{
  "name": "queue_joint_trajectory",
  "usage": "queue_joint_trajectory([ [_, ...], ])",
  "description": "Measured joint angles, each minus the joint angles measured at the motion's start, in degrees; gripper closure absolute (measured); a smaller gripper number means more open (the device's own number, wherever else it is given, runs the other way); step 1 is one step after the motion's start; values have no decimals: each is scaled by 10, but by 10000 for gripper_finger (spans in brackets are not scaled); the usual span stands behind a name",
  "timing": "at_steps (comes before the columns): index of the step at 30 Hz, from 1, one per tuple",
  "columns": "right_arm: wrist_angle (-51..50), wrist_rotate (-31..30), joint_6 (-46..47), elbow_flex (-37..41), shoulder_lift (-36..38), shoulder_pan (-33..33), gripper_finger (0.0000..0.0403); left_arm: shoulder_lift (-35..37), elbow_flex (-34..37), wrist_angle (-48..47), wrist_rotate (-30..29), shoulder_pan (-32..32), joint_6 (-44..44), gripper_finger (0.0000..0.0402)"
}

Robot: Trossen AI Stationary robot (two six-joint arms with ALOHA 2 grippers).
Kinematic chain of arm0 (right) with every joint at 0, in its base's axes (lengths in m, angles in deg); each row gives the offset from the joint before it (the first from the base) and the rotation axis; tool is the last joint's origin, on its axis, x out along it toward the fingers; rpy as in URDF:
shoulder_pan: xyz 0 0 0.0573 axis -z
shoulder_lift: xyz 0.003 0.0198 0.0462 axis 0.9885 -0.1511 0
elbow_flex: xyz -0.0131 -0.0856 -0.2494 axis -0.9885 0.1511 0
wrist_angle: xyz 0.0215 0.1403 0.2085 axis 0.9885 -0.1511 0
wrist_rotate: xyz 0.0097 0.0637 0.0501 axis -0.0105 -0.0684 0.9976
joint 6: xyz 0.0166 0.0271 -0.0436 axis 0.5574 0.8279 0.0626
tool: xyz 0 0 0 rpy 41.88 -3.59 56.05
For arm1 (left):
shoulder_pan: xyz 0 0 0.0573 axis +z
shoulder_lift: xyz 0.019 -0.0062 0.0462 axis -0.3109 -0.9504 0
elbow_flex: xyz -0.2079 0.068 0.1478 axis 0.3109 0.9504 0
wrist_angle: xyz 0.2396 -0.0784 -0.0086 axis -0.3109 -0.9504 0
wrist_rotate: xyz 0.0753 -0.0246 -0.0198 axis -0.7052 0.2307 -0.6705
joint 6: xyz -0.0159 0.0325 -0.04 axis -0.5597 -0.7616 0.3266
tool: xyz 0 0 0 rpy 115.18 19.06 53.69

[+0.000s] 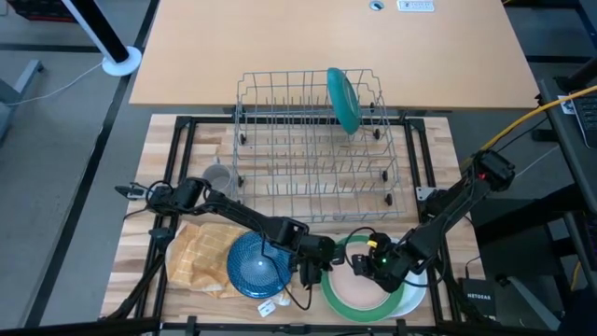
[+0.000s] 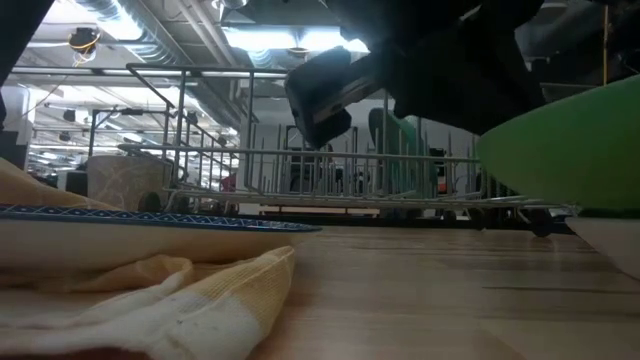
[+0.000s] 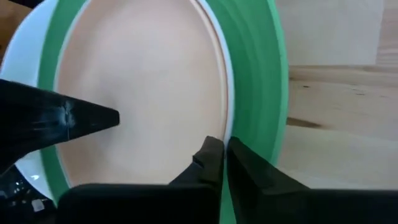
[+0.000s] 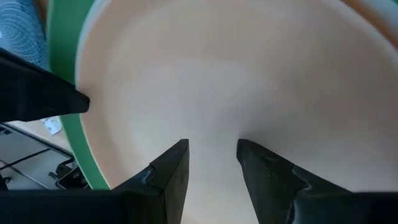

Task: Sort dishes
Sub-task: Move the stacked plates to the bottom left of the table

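Already the left hand [image 1: 328, 254], low centre of the high view, is shut with its fingertips over the edge of the pink inner plate, inside the green rim. Just right of it the right hand [image 1: 373, 264] hovers with fingers apart over the same plate, holding nothing; a lift could knock them together or drop the plate onto the counter [image 1: 448, 168].

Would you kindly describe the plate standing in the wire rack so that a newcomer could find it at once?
Start at the grey wire rack in the middle of the table, behind the cloth and the plates at the front. Near its far right corner one teal plate stands on edge between the wires. It is the only dish in the rack; the blue plate and green-rimmed plate lie at the front.
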Motion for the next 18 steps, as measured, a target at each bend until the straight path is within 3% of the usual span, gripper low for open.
queue_joint_trajectory([
  [8,-38,-44,-53,1,45,1,251,11,0,31,-40,0,14,399],
  [18,-44,-100,-152,1,112,1,251,40,0,34,-45,5,121,401],
])
